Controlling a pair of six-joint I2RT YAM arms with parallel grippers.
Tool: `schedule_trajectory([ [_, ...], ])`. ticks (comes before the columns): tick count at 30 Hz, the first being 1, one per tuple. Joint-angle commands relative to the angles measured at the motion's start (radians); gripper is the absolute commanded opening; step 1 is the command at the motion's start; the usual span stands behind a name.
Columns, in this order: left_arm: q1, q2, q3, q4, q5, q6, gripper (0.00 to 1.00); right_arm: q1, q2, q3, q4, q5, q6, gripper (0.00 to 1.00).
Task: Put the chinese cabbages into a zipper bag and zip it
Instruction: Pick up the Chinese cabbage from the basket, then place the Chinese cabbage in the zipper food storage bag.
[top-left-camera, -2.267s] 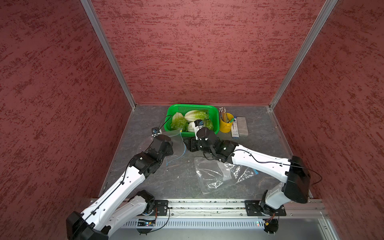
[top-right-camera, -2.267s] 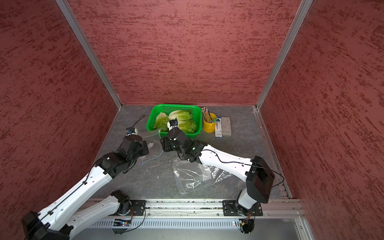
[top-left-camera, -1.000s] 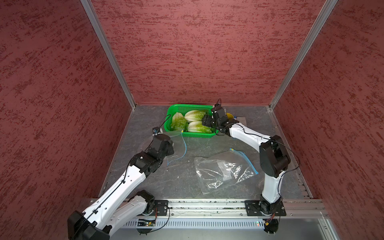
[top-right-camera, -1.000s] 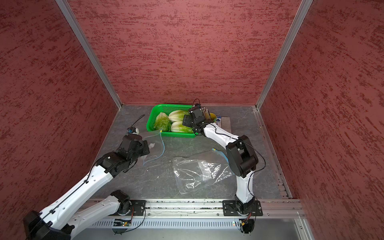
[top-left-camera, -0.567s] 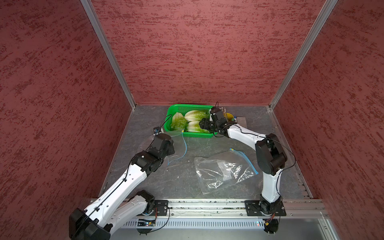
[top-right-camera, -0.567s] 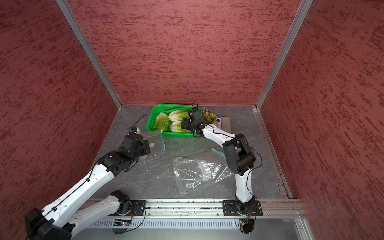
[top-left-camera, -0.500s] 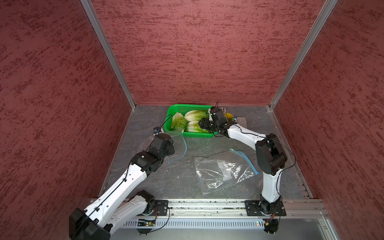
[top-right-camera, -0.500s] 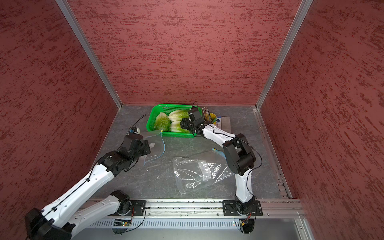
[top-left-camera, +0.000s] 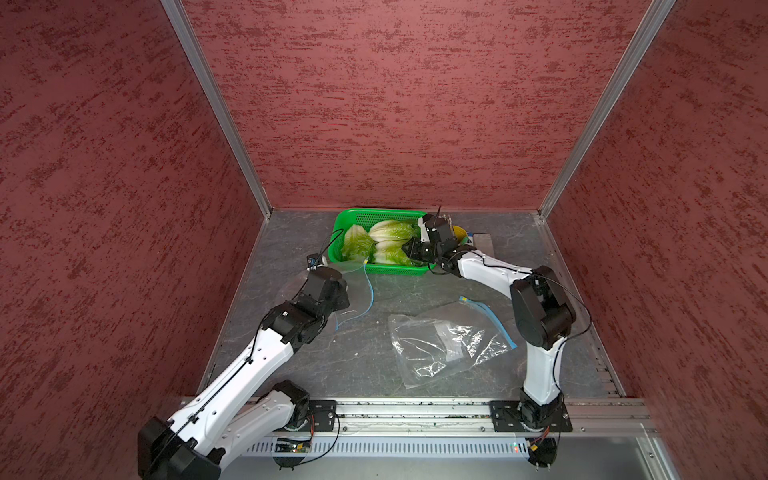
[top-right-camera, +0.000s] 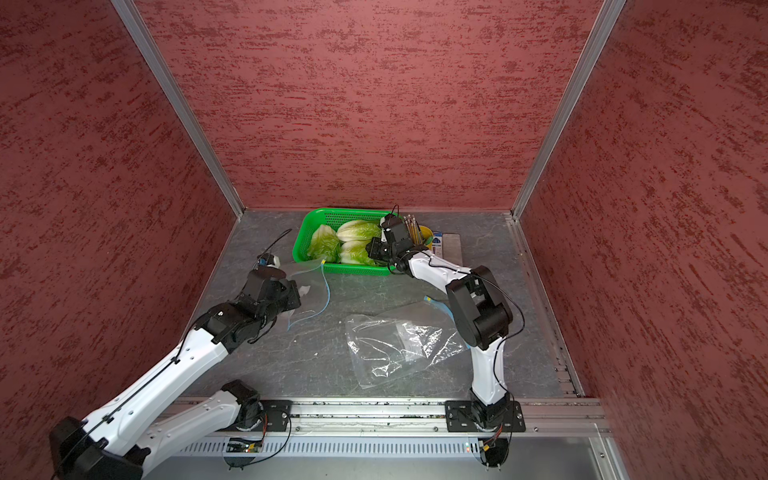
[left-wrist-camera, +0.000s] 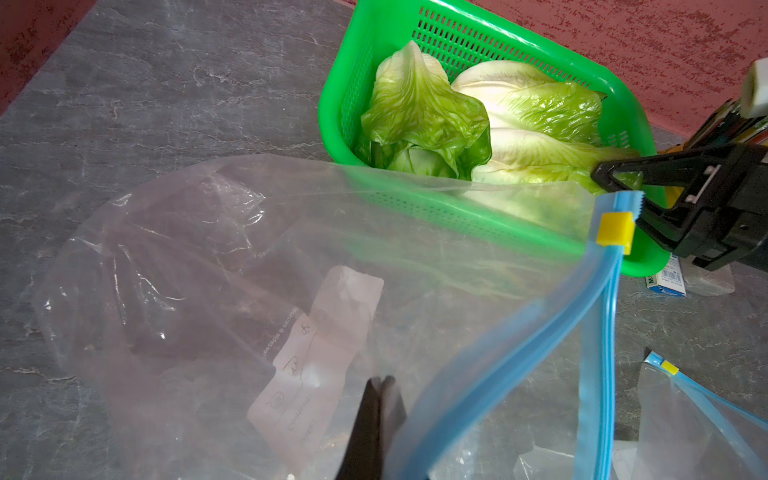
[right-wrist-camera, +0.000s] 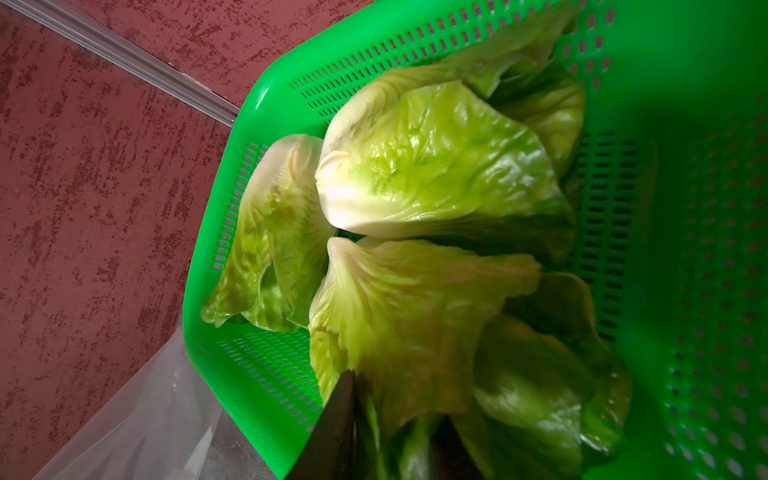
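Three chinese cabbages lie in the green basket (top-left-camera: 374, 212): one on the left (top-left-camera: 356, 245), one at the back (top-left-camera: 390, 230), one at the front (top-left-camera: 388, 252) (right-wrist-camera: 415, 311). My right gripper (right-wrist-camera: 395, 419) (top-left-camera: 409, 249) reaches into the basket and is closing on the leafy end of the front cabbage (left-wrist-camera: 540, 158), one finger on each side of it. In front of the basket, my left gripper (left-wrist-camera: 382, 380) (top-right-camera: 297, 291) is shut on one wall of a clear zipper bag (left-wrist-camera: 249, 270) (top-left-camera: 357, 286). That bag's mouth gapes. Its yellow slider (left-wrist-camera: 615, 226) sits at the end nearest the basket.
A second clear zipper bag (top-left-camera: 440, 340) lies crumpled flat on the grey table, near the right arm's base. Right of the basket stand a yellow cup of pencils (top-right-camera: 415, 232), a small box (top-right-camera: 436, 245) and a grey slab (top-right-camera: 453, 245). The small cabled device (top-left-camera: 311, 261) left of the basket is my left wrist's camera.
My right arm swung from the held bag to the basket's right end, lowered onto the front cabbage, and its jaws began closing on the leaves. My left gripper kept holding the bag.
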Motion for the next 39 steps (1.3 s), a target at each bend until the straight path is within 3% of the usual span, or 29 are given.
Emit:
schedule_trajectory([
  [1,0.004,-0.017,-0.008,0.021,0.0,-0.009,0.0,-0.008,-0.021,-0.007,0.048,-0.014,-0.003,0.17],
  [6,0.005,-0.027,-0.005,0.013,0.0,-0.001,0.0,-0.01,-0.067,-0.04,0.085,-0.005,-0.009,0.07],
  [12,0.005,-0.053,-0.012,0.005,0.008,0.014,0.0,-0.016,-0.147,-0.087,0.121,-0.004,-0.033,0.04],
  [28,-0.014,-0.018,0.004,0.049,0.086,0.039,0.0,-0.023,-0.4,-0.169,0.125,-0.01,-0.131,0.0],
  [39,-0.043,0.054,0.015,0.099,0.111,0.03,0.0,-0.02,-0.611,-0.226,0.022,-0.028,-0.162,0.0],
])
